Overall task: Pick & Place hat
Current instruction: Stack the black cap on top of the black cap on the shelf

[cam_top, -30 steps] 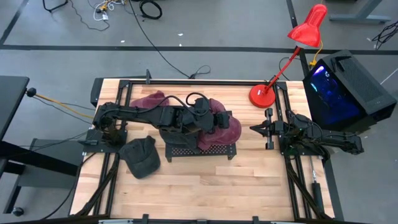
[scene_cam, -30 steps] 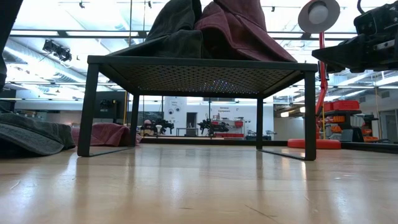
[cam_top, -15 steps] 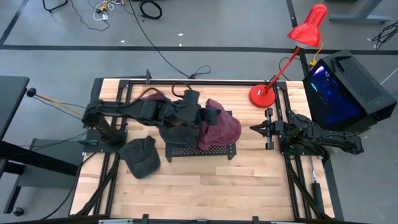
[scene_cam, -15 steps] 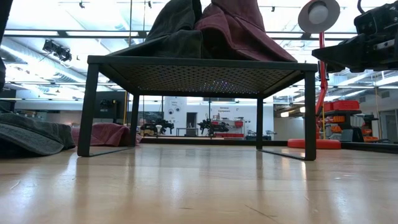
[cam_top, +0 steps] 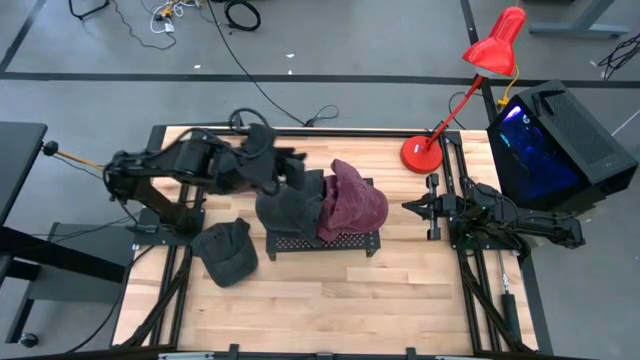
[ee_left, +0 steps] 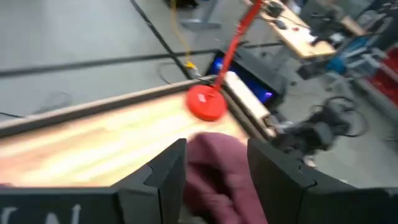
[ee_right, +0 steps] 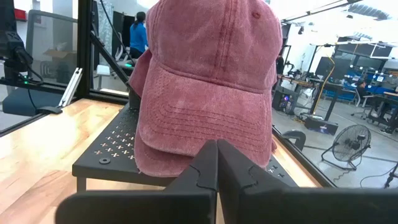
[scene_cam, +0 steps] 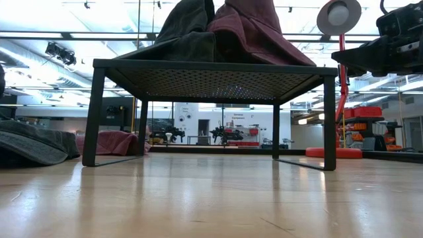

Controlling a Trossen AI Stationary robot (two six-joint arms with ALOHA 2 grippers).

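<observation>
A dark grey hat (cam_top: 288, 208) and a maroon hat (cam_top: 356, 200) lie side by side on a black perforated rack (cam_top: 322, 244); in the low view they are the grey hat (scene_cam: 178, 33) and maroon hat (scene_cam: 254, 30). The right wrist view faces the maroon hat's brim (ee_right: 202, 124). Another dark hat (cam_top: 228, 251) lies on the table left of the rack. My left gripper (cam_top: 298, 160) hovers open and holding nothing above the rack's far left side, its fingers (ee_left: 168, 171) framing the maroon hat (ee_left: 217, 174) below. My right gripper (cam_top: 410, 207) waits shut, right of the rack.
A red desk lamp (cam_top: 420, 152) stands at the table's far right corner, and a lit computer case (cam_top: 550, 140) sits beyond the right edge. Another maroon hat (scene_cam: 112, 142) lies on the table off the rack's far left corner. Bare wood (cam_top: 340, 300) stretches along the near side.
My left arm has drawn back from over the hats on the rack, moving toward the table's left and far edge and rising. Both hats have stayed where they were on the rack.
</observation>
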